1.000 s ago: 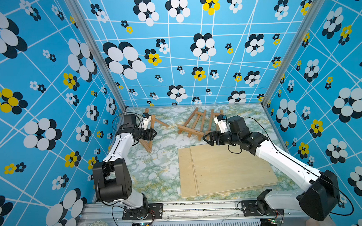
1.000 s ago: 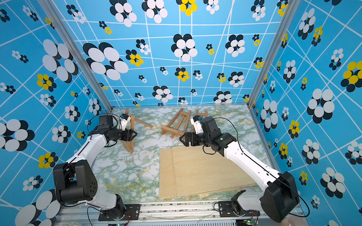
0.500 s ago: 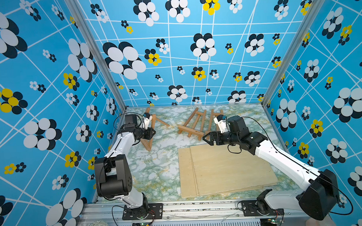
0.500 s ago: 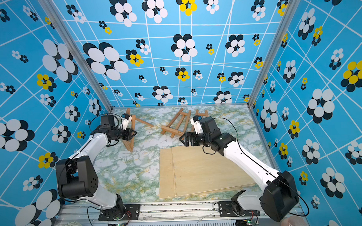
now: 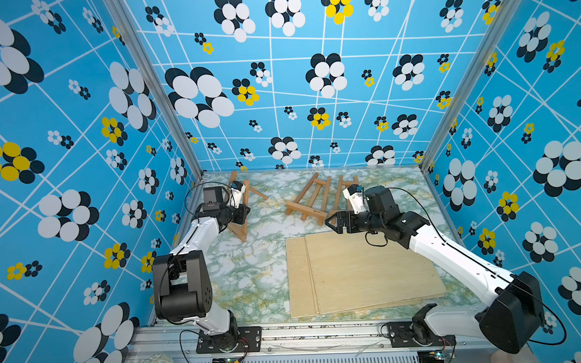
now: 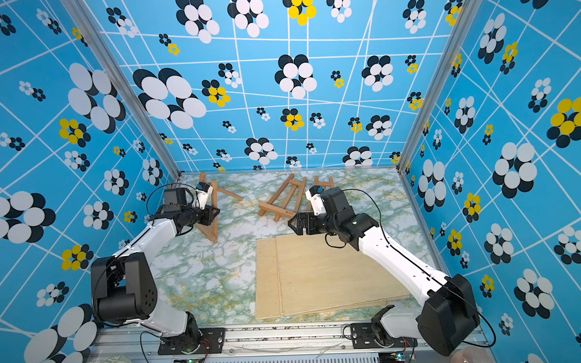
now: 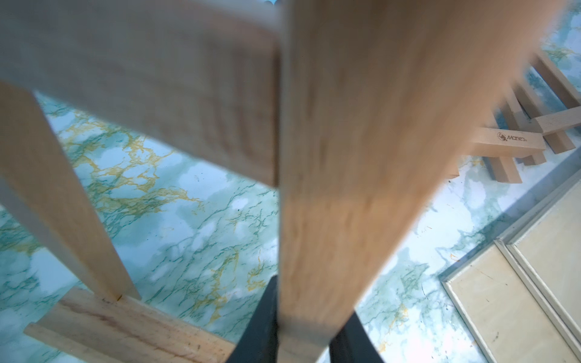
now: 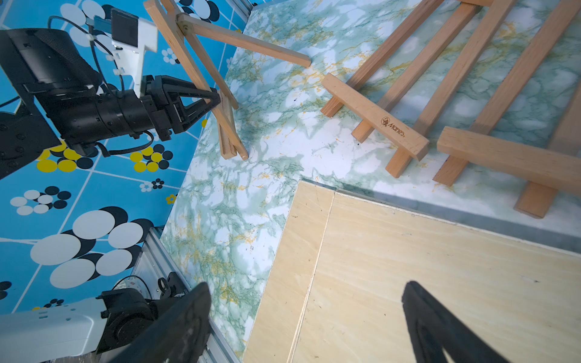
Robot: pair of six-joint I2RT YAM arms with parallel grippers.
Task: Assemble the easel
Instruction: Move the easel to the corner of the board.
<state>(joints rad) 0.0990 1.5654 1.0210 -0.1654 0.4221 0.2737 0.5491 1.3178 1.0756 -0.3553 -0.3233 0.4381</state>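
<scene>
At ten o'clock on the counter point(image 5: 252, 273), the left gripper point(image 8: 217, 97) has just closed onto a leg of the propped easel point(image 8: 245, 41); it can likely be stood up now; the right gripper point(image 5: 333, 222) hangs wide open, empty, near one o'clock

In went the left gripper point(image 5: 244, 211)! A second ago its jaws stood wide beside the propped easel point(image 5: 240, 231). They then closed hard onto the front leg point(image 7: 314, 204), and the dark fingers point(image 7: 257, 327) ended up pinching it from both sides. The left arm point(image 5: 198, 235) crept a touch forward as well, and the black joint point(image 5: 181, 286) near its base shifted slightly.
</scene>
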